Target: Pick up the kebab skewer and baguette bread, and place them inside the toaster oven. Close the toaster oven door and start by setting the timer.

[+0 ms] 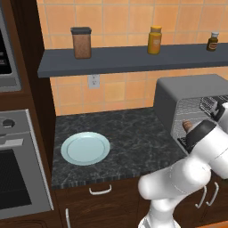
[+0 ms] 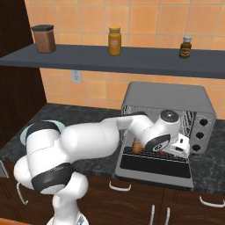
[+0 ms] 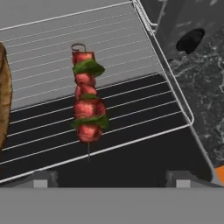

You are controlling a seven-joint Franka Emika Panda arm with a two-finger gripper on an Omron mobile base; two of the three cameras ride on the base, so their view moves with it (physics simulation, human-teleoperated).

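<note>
The kebab skewer (image 3: 89, 103), red chunks with green pieces on a thin stick, lies on the wire rack (image 3: 131, 57) inside the toaster oven (image 2: 167, 94). The brown baguette bread (image 3: 3, 96) rests on the same rack beside it, and its end shows in the oven mouth (image 1: 187, 126). The toaster oven door (image 2: 154, 169) hangs open, folded down flat in front. My gripper (image 3: 113, 180) hovers just above the skewer at the oven opening (image 2: 176, 147). It is open, with its fingertips (image 3: 41, 180) wide apart and nothing held.
A pale blue plate (image 1: 85, 148) sits on the dark marble counter left of the oven. Above, a grey shelf (image 1: 120, 60) carries a brown canister (image 1: 81, 42), a yellow jar (image 1: 154, 40) and a small bottle (image 1: 213, 42). Three knobs (image 2: 198, 134) line the oven's right side.
</note>
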